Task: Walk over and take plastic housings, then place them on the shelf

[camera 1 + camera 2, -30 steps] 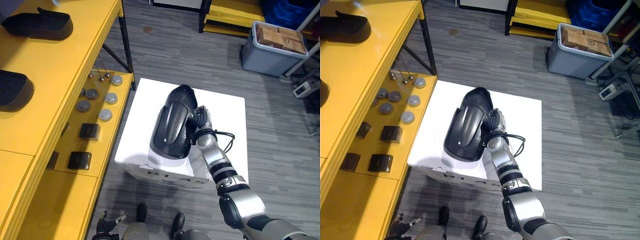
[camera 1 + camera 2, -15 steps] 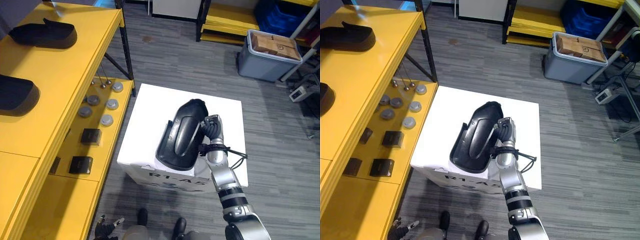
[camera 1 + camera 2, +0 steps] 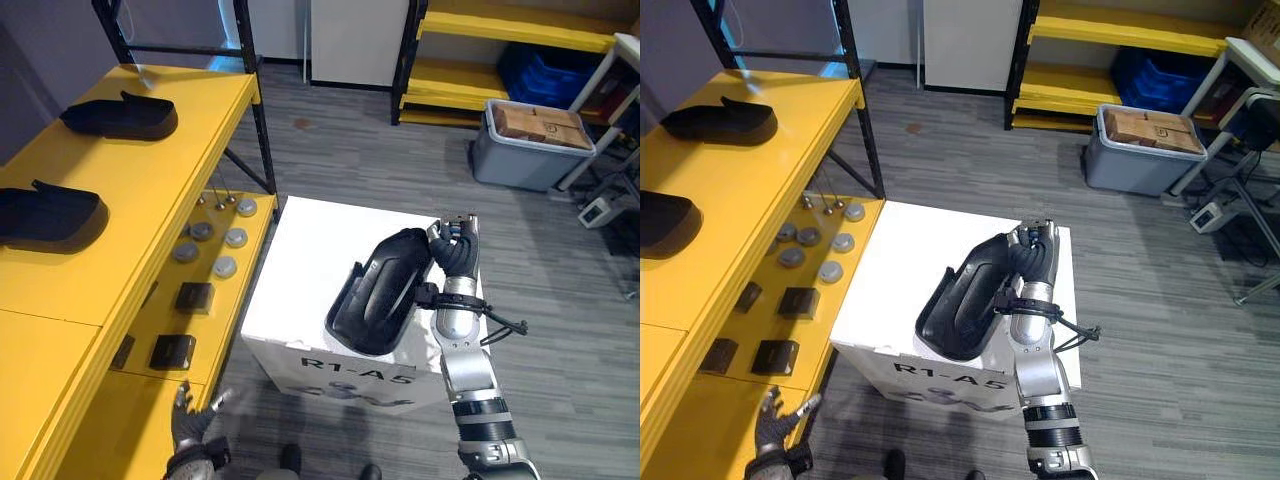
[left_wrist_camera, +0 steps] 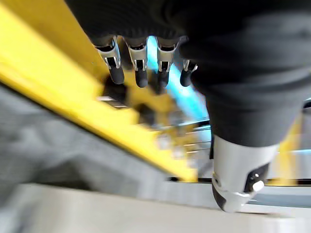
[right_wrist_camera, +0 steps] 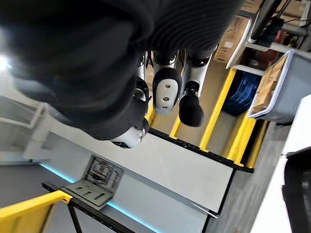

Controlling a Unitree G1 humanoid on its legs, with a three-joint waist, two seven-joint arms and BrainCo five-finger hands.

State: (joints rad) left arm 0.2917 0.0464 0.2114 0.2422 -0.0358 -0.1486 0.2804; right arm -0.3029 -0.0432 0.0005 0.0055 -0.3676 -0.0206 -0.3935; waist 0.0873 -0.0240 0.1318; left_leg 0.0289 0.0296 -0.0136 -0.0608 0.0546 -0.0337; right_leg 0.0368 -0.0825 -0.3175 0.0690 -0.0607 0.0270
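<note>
The right hand [image 3: 455,255], forearm upright, curls its empty fingers beside the plastic housing [image 3: 378,300]. The left hand [image 3: 192,428] hangs low, fingers straight.

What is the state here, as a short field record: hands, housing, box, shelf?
holding: nothing; right hand, fingers curled beside black housing
housing pose: tilted, on white box
idle: left hand, open, low beside yellow shelf
on shelf top: far housing, near housing
</note>
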